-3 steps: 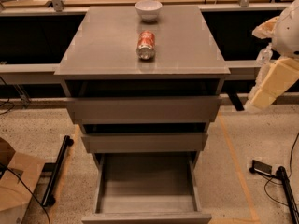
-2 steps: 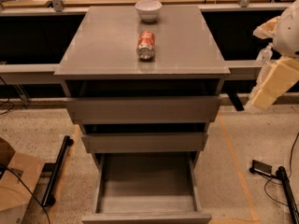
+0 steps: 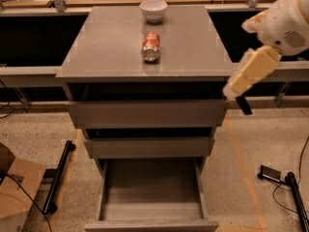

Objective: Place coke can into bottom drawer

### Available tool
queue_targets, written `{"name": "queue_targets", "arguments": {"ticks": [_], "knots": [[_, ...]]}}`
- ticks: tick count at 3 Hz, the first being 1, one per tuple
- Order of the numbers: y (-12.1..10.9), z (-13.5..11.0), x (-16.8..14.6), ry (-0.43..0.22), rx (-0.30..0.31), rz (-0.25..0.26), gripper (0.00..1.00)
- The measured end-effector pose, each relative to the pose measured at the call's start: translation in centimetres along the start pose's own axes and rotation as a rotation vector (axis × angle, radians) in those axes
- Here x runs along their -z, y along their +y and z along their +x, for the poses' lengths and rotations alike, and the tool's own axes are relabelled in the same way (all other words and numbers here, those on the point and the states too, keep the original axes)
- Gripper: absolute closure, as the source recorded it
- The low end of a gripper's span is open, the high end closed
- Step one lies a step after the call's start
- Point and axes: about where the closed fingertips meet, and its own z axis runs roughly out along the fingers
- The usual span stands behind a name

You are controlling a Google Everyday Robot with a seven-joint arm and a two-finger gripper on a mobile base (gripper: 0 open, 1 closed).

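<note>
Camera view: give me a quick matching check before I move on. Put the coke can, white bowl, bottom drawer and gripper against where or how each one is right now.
Things:
1. coke can
2. white bowl
3. bottom drawer
4. gripper

Places or states:
A. pulled open, nothing inside
B. lying on its side in the middle of the cabinet top
C. in the air, off the cabinet top's front right corner
D. upright at the back of the cabinet top

Pairs: 1-B, 2-D, 3-A, 4-C.
</note>
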Motion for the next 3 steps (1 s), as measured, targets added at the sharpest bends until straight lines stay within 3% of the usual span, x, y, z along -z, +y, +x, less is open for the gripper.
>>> {"name": "queue_targets", "arguments": {"ticks": [1, 2, 3], "knots": [[-1.9, -2.9, -2.8, -0.147, -0.045, -0.02, 0.0], [-3.8, -4.9, -6.1, -0.278, -0.13, -0.038, 0.0], [-6.1, -8.0, -9.5, -0.38, -0.194, -0.037, 0.0]]}}
